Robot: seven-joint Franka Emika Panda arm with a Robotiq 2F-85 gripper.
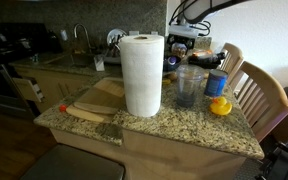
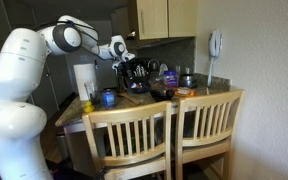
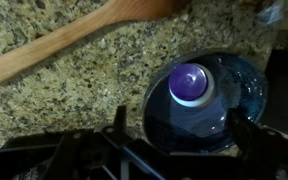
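Spread claw over one blue dish

The gripper point(image 3: 184, 135), fingers wide apart, hangs above one blue dish point(image 3: 234, 85) with one purple cap point(image 3: 190, 84) at its centre, on the granite counter point(image 3: 94, 90). One wooden spoon point(image 3: 74, 40) lies near it. Two chairs point(image 2: 134, 135) stand alongside.

The end effector point(image 3: 184, 128) hangs with its jaws spread wide over a round blue dish point(image 3: 234, 95) that stands on the speckled granite worktop point(image 3: 74, 100). A purple cap point(image 3: 191, 84), domed and pale at its rim, sits in the middle of the dish, between the two dark fingers point(image 3: 119, 122). A wooden utensil point(image 3: 74, 40) lies slantwise across the top, apart from the dish; its far end runs out of view
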